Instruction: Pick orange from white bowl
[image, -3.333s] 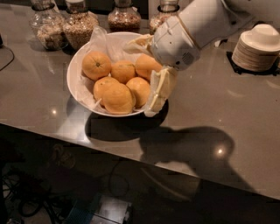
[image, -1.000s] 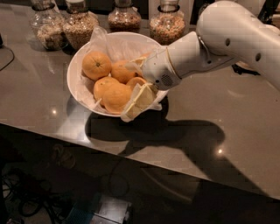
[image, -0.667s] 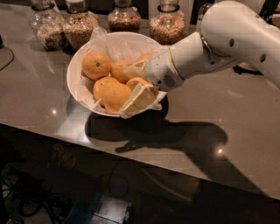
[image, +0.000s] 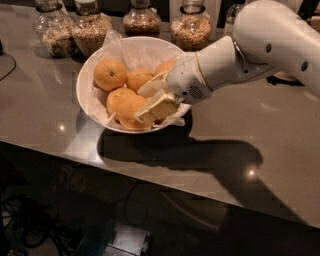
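Gripper (image: 145, 104) dips into the white bowl (image: 79, 85) from the right, lying against the front orange (image: 125, 106), which sits at the bowl's near side (whether it grips anything, I cannot tell).

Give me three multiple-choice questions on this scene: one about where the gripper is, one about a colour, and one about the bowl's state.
1. Where is the gripper? A in the white bowl; B resting on a chair; C inside a drawer.
2. The bowl's colour? A blue; B white; C black.
3. The bowl is: A overturned; B empty; C holding oranges.
Answers:
1. A: it sits among the fruit inside the rim.
2. B: the rim shows glossy white.
3. C: several lie inside the upright bowl.
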